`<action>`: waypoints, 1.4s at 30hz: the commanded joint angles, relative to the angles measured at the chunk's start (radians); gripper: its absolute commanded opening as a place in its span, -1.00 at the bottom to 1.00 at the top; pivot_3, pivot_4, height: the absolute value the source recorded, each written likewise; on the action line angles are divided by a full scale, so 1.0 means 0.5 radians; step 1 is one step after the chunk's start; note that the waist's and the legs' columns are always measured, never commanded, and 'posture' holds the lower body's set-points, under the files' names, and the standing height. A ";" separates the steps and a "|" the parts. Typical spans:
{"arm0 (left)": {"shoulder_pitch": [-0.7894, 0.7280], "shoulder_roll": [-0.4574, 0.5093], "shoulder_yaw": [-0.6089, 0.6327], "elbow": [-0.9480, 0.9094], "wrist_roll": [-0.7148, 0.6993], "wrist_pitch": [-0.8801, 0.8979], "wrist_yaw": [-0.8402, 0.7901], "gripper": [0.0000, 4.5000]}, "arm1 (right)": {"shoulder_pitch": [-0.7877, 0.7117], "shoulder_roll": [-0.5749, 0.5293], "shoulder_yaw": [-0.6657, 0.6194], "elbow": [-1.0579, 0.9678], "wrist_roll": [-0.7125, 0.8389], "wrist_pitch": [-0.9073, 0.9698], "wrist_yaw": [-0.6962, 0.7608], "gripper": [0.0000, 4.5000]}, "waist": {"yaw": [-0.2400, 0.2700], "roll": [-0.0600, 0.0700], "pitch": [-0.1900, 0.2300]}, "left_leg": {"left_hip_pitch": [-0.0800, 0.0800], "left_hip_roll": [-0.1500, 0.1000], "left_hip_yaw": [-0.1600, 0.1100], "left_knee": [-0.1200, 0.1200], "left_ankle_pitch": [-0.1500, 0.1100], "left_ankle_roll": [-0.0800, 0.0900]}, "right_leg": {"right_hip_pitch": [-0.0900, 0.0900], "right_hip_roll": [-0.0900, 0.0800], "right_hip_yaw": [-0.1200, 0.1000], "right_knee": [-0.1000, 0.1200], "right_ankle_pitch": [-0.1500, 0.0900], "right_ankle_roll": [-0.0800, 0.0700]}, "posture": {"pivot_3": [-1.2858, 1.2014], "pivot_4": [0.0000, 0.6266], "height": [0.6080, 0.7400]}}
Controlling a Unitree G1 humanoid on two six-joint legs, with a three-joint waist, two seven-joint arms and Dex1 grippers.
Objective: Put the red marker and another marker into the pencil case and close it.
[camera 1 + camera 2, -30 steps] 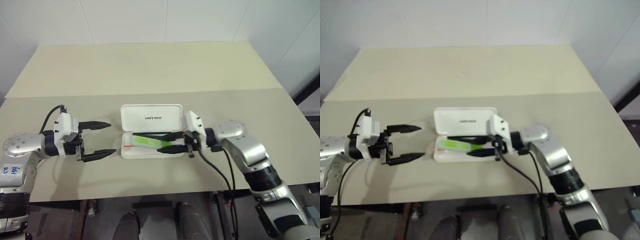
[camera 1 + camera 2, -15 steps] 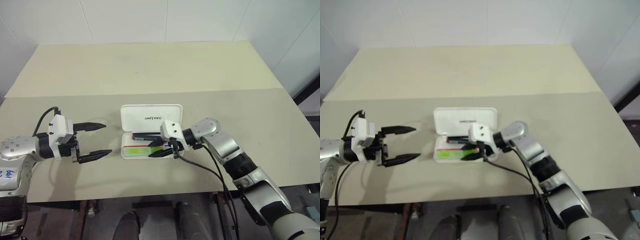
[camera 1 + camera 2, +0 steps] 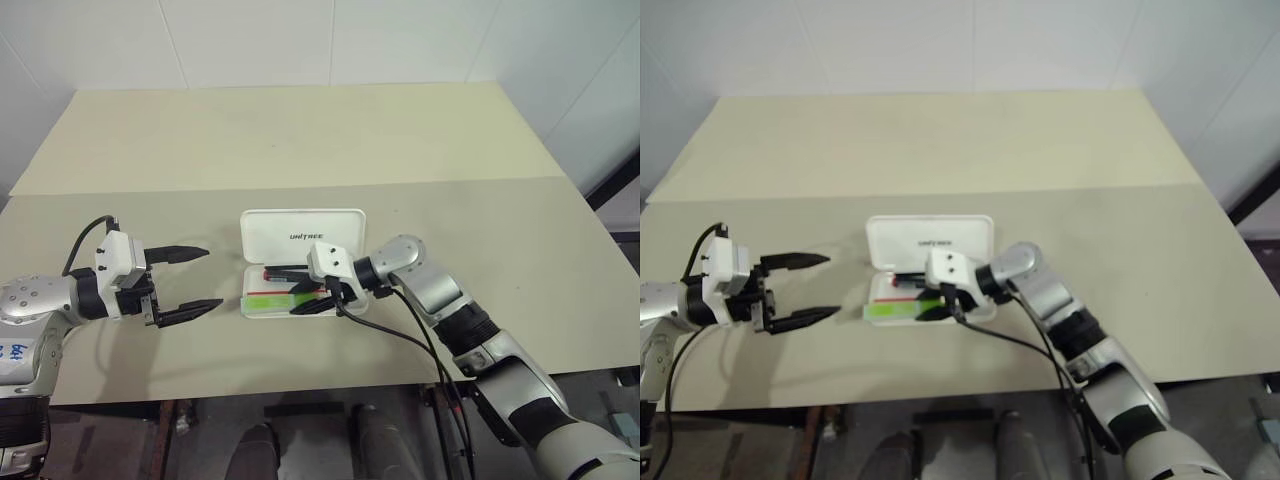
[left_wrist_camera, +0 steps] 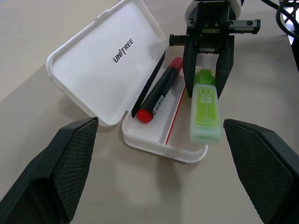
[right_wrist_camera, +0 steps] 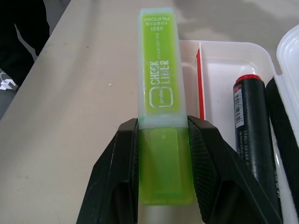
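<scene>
**benchfan:** Looking at the head camera, the white pencil case (image 3: 302,265) sits open mid-table, lid folded back toward 12 o'clock with the lettering facing up. The red marker (image 4: 159,91) is already lying in the tray, on the side nearest the hinge, with a thin red divider strip (image 4: 174,116) just beside it.

**gripnerd:** And the green one?

**benchfan:** The light green marker (image 5: 159,93) is pinched between the right gripper (image 3: 318,297) fingers, clamped at one end, with the rest of it sticking out past the fingertips. It hangs over the front part of the tray, at 6 o'clock from the red marker, and its far end pokes out past the tray's short edge. Can't tell whether it's touching the tray floor or sitting just above it.

**gripnerd:** Left side doing anything?

**benchfan:** The left gripper (image 3: 196,277) is at 9 o'clock from the case, clear of it, jaws spread wide with nothing in them, pointing at the case over bare beige table (image 3: 300,140).
</scene>
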State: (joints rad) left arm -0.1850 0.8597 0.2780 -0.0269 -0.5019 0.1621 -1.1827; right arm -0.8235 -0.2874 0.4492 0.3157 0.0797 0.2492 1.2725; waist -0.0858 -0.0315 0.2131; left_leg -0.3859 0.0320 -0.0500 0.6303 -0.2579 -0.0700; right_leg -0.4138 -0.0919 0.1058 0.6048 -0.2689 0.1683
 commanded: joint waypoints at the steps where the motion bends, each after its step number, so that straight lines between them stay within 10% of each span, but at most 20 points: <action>1: -0.024 0.015 0.047 -0.043 -0.019 -0.020 0.007 1.00 | -0.050 0.016 -0.029 -0.024 -0.003 0.036 -0.027 -0.52 | 0.000 0.000 0.000 | 0.000 0.000 0.000 0.000 0.000 0.000 | 0.000 0.000 0.000 0.001 0.000 0.000 | 0.03 -0.52 1.00; 9: -0.052 0.007 0.029 -0.027 -0.015 -0.022 0.005 1.00 | -0.035 -0.010 -0.033 -0.056 -0.024 0.113 -0.061 -0.52 | 0.001 0.000 0.000 | 0.000 0.000 0.000 0.001 0.000 0.000 | 0.000 0.000 0.000 0.001 0.000 0.000 | 0.03 -0.52 1.00; 19: -0.079 -0.009 0.002 -0.022 -0.014 -0.014 0.006 1.00 | -0.062 0.002 -0.064 -0.121 -0.015 0.123 -0.135 0.98 | 0.001 0.000 0.000 | 0.000 0.000 0.000 -0.002 0.000 0.000 | 0.000 0.000 0.000 -0.001 0.000 -0.001 | 0.03 -0.52 1.00; 42: 0.160 -0.107 0.152 -0.280 -0.086 0.088 0.239 1.00 | 0.163 -0.211 -0.415 -0.660 0.473 0.240 -0.029 0.98 | 0.005 0.000 0.000 | -0.003 0.000 -0.001 -0.003 -0.001 -0.001 | -0.001 -0.001 -0.001 -0.007 -0.001 0.000 | 0.03 -0.52 1.00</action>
State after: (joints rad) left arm -0.1254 0.8185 0.3039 -0.1175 -0.5128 0.1993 -1.1023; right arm -0.7535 -0.3700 0.2920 0.0505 0.2726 0.3714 1.2478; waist -0.0833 -0.0315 0.2133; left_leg -0.3876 0.0321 -0.0503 0.6284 -0.2587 -0.0708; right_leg -0.4143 -0.0924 0.1053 0.6011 -0.2694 0.1684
